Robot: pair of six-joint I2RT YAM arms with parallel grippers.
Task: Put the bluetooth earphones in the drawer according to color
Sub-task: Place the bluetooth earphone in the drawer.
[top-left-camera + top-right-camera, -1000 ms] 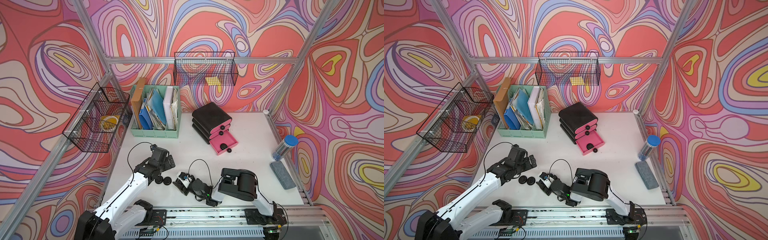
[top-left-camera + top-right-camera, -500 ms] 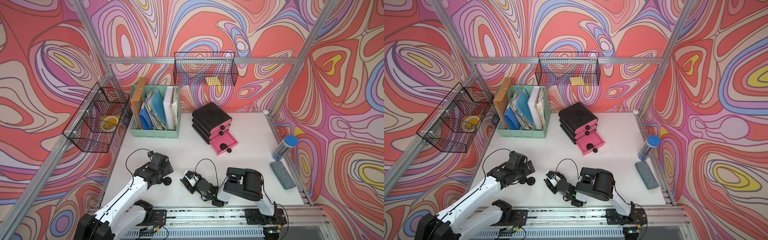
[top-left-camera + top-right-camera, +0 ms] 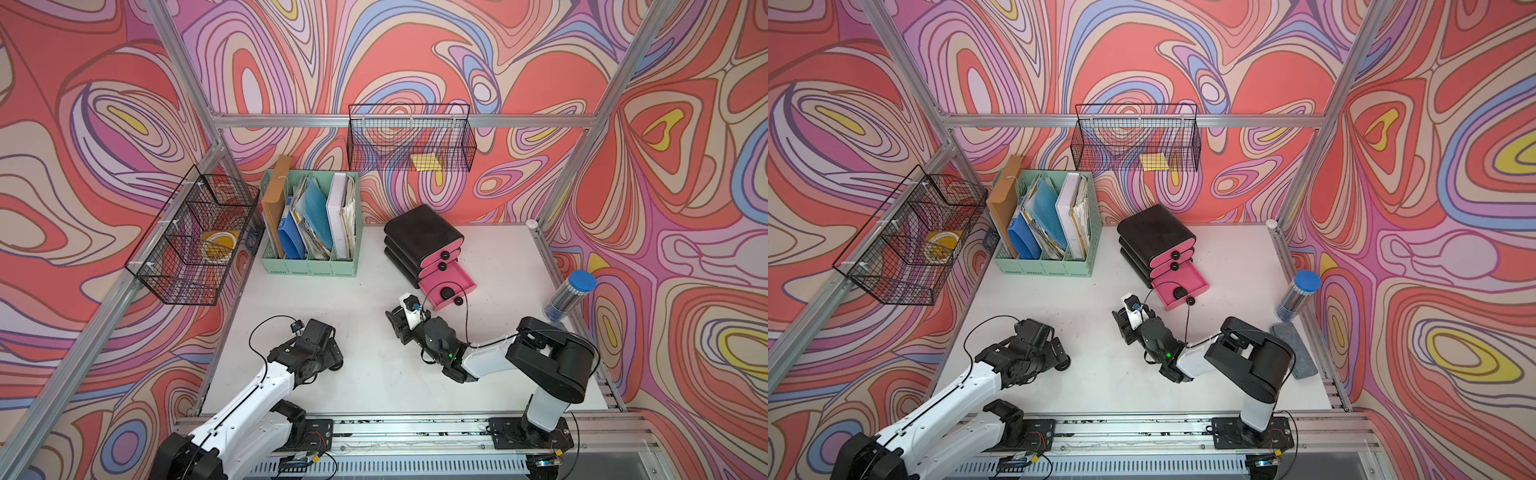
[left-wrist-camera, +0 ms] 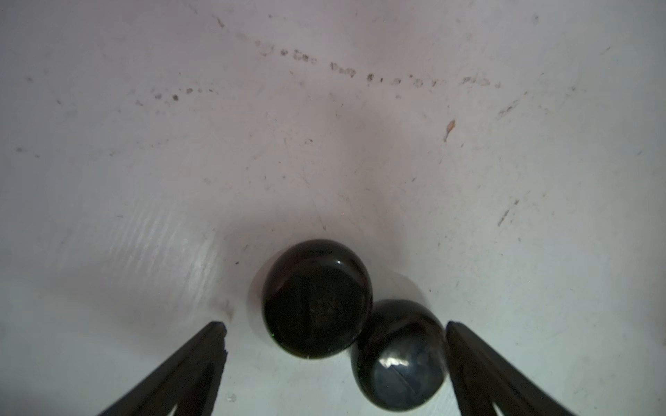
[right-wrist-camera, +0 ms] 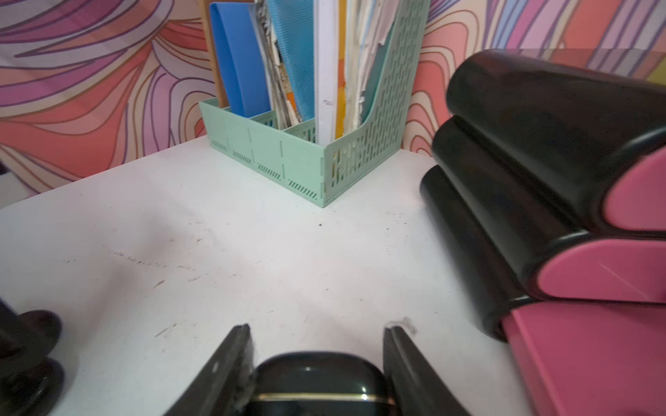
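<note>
The left end effector (image 4: 335,327) stands wide open low over the scuffed white bench (image 4: 324,126), its two black fingers flanking two glossy black rounded earphone cases (image 4: 317,299) that lie touching each other; whether one finger touches the nearer case cannot be told. The right end effector (image 5: 319,335) is clamped on a third black earphone case with a thin gold seam (image 5: 317,381), one finger on each side, just in front of the small glossy black cabinet (image 3: 424,232) of three stacked pink drawers. The upper two drawers are shut. The bottom pink drawer (image 3: 461,276) is pulled out with a fourth black case (image 3: 446,294) lying inside it. Each of the three fronts carries one black ball knob (image 3: 444,254). Beside the cabinet, against the back wall, stands one mint-green file organizer (image 3: 309,232) of four slots packed with folders and papers. Two black wire baskets hang from the frame: a side basket (image 3: 166,266) holding one yellow-and-white round object, and a rear basket (image 3: 374,137) holding one yellow pad. At the bench edge beyond the right arm are one clear tube with a blue cap (image 3: 569,299) and one grey pad (image 3: 1296,349)
</note>
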